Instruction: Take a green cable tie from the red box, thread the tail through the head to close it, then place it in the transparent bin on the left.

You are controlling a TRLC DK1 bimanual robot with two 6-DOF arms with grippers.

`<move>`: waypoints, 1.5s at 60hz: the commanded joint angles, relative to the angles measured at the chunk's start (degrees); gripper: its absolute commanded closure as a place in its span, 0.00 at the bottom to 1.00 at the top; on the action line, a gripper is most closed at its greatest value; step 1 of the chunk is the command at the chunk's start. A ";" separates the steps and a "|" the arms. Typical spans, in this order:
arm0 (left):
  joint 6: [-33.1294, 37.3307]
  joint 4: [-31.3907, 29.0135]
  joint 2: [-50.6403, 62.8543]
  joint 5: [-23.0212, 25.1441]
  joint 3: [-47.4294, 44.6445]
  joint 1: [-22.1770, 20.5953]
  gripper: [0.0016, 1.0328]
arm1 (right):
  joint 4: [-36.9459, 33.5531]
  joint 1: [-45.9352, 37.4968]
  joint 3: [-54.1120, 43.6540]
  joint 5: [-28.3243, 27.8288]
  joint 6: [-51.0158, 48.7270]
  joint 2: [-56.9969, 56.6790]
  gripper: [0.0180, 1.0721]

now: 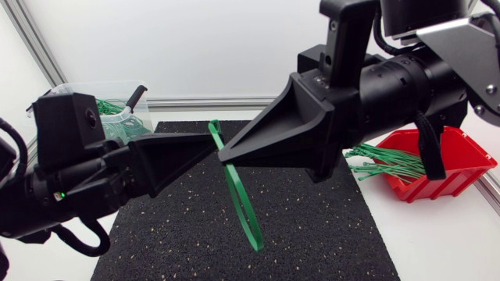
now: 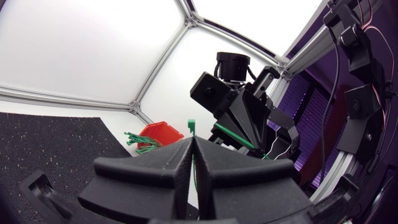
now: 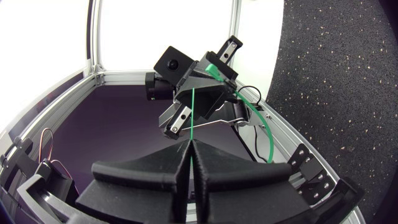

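Note:
A green cable tie [image 1: 244, 209] hangs in the air above the black mat [image 1: 312, 234], bent into a narrow loop below both grippers. My left gripper [image 1: 212, 148] comes in from the left and is shut on the tie; its head [image 2: 191, 124] sticks out just past the fingertips. My right gripper [image 1: 225, 156] meets it tip to tip from the right and is shut on the tie's strap [image 3: 193, 112]. The red box [image 1: 445, 156] with several loose green ties [image 1: 383, 162] stands at the right. At the back left the transparent bin [image 1: 78, 90] holds several closed ties.
The black mat covers the table's middle, with white table around it. The right arm's thick body [image 1: 391, 78] hangs over the mat's back right. The red box [image 2: 163, 132] lies beyond my left gripper [image 2: 193, 144].

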 commanded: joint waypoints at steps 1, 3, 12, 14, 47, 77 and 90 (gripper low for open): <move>2.06 0.99 -0.95 -1.14 -1.08 -1.28 0.96 | -0.54 0.46 0.78 -0.47 1.71 -0.11 0.95; 2.24 0.99 -0.95 -1.49 -1.08 -1.64 0.96 | -0.54 0.46 0.69 -0.47 1.71 -0.11 0.95; 2.24 0.99 -1.21 -1.67 -1.08 -1.64 0.96 | -0.36 -0.15 0.34 -0.38 1.63 0.15 0.95; 2.24 0.99 -1.48 -1.67 -1.08 -1.64 0.96 | -0.28 -0.42 0.17 -0.38 1.63 0.15 0.95; 2.24 0.38 -2.44 -2.64 -1.08 -1.46 0.96 | 0.52 -0.77 -1.24 -0.38 1.54 -0.02 0.95; 2.24 -0.85 -3.50 -3.16 -1.17 -3.22 0.96 | 1.39 -1.03 -1.42 -0.38 1.45 1.03 0.95; 2.24 -1.12 -3.67 -3.25 -1.52 -4.01 0.96 | 1.66 -1.56 -1.50 -0.38 1.45 1.74 0.95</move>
